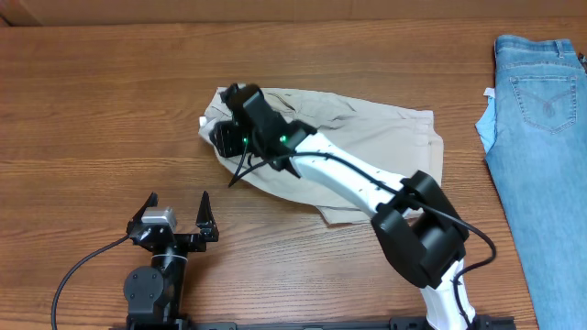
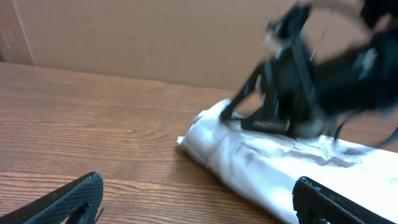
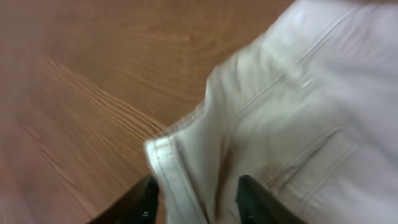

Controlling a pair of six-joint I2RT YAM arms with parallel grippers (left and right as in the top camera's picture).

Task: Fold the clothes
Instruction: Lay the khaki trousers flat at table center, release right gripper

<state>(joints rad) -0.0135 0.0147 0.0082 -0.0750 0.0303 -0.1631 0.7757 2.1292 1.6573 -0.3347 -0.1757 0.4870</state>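
The beige khaki trousers (image 1: 367, 147) lie folded in a bundle at the middle of the wooden table. They also show in the left wrist view (image 2: 261, 162) and the right wrist view (image 3: 298, 106). My right gripper (image 1: 235, 97) reaches over their left end. In the right wrist view its fingers (image 3: 198, 196) sit either side of a stitched edge fold, with the cloth loose between them as they open. It shows blurred in the left wrist view (image 2: 239, 118). My left gripper (image 1: 176, 203) is open and empty over bare wood in front of the trousers (image 2: 199, 199).
Light-blue denim jeans (image 1: 541, 119) lie along the table's right side. A cardboard wall (image 2: 155, 37) stands behind the table. Bare wood (image 1: 92, 110) lies to the left of the trousers.
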